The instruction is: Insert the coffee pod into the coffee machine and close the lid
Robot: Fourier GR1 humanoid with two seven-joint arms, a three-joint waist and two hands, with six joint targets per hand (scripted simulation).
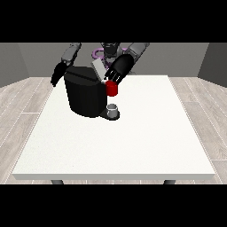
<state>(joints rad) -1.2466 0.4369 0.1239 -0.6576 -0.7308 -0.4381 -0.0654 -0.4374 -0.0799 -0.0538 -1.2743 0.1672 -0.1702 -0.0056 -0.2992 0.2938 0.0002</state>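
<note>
**Operator:** Checking status before the next step. Where do you place the pod?

**Technician:** You have a small grey thing [113,108] on the drip base at the front foot of the coffee machine [86,93], slightly left of frame centre. I cannot confirm that it is the coffee pod; treat it as unidentified. A red thing at the machine [111,88] sits just above it, at the machine's right edge.

**Operator:** And the hands?

**Technician:** The hand at the view's right [117,72] is over the machine's upper right corner, touching or just beside the red thing. You cannot tell from this view whether its fingers are apart or clamped. The hand at the view's left [57,75] hangs at the upper left, beside the machine; its fingers appear straight and hold nothing. The lid [97,69] stands raised, tilted, a pale slab above the body.

**Operator:** Handling notes for the pod?

**Technician:** Judge it light, rigid and smooth-walled, so liable to slip or roll on the white desk [133,142]. Take hold across its side wall, below the rim, not by the top face.
</note>
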